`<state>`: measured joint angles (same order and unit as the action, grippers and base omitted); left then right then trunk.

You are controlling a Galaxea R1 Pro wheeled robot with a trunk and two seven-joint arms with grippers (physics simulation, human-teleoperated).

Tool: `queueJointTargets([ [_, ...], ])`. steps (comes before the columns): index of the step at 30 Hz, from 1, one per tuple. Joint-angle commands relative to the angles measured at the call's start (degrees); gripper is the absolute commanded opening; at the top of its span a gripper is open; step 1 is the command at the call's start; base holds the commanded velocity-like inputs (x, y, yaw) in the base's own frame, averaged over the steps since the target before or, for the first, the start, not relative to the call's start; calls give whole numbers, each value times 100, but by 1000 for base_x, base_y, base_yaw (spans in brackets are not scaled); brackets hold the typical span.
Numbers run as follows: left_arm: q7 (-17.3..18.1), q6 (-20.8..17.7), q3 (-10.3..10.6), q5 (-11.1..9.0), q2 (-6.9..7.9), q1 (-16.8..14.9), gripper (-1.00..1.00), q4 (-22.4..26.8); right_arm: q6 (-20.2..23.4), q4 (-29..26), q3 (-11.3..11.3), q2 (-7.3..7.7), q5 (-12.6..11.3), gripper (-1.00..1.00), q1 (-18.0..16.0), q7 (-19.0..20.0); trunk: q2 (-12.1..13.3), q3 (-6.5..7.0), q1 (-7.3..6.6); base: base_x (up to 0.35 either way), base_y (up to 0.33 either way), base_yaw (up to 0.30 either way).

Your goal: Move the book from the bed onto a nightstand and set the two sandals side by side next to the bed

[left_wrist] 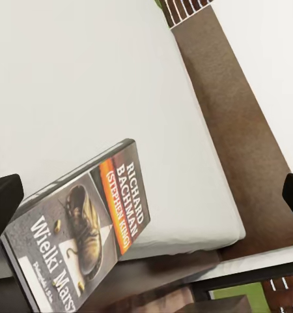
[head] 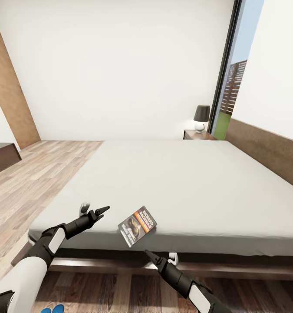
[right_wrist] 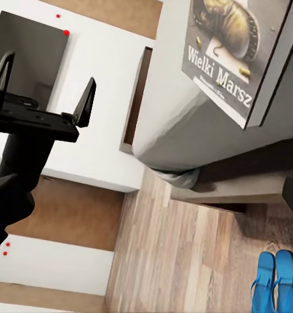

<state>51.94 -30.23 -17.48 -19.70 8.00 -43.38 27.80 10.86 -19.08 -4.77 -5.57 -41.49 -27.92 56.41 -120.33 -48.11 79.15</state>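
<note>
- The book (head: 137, 226), a dark paperback lettered "Richard Bachman" with "Wielki Marsz" on its cover, lies flat on the mattress of the bed (head: 172, 187), right at the near long edge, one corner poking just past it. My guess is that overhang is handy: a finger can get under it.
- Left gripper (head: 99, 212) hovers over the mattress just beside the book, on its left. In the right wrist view (right_wrist: 45, 85) its two fingers stand spread wide with nothing between them, so it looks lined up to close in from the side.
- Right gripper (head: 149, 255) sits below the near long edge, in front of the bed frame, tip pointing up at the book. I cannot tell whether its fingers are apart or together.
- Sandals (right_wrist: 277, 280): two bright blue flip-flops on the wood-plank floor (head: 29, 182) near the foot of the bed, side by side and close together in the right wrist view.
- Nightstand (head: 199, 135) with its lamp (head: 201, 117) waits at the far corner by the headboard (head: 268, 150), well apart from the book, so a carry along the bed seems needed.
</note>
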Motion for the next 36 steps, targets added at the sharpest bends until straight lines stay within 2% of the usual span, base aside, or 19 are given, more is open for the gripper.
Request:
queueJointTargets([
  [1,9,-44,-10,-24,-1,-4,100,-2,52,-4,-24,3,-61,100,-3,5,-4,-6,0,0,0,0],
  [10,9,-44,-10,-17,-1,-4,100,-2,53,-8,-25,3,-84,100,-3,1,-4,-6,0,0,0,0],
  [12,9,-44,-10,-17,-1,-4,100,-2,55,2,-20,-1,-178,100,-3,2,-4,-6,0,0,0,0],
  [15,9,-44,-9,-17,-2,-4,100,-2,50,9,-17,-3,-532,100,-3,-4,-4,-6,0,0,0,0],
  [17,9,-44,-9,-17,-3,-4,100,-2,49,12,-18,0,-629,100,-3,-5,-4,-6,0,0,0,0],
  [24,8,-44,-9,-17,-9,-4,100,-2,48,36,-16,0,-732,100,-3,2,-4,-6,0,0,0,0],
  [36,1,-44,-10,-17,-9,-4,100,-2,48,55,-16,-6,-746,100,-3,2,-485,-221,263,0,0,0],
])
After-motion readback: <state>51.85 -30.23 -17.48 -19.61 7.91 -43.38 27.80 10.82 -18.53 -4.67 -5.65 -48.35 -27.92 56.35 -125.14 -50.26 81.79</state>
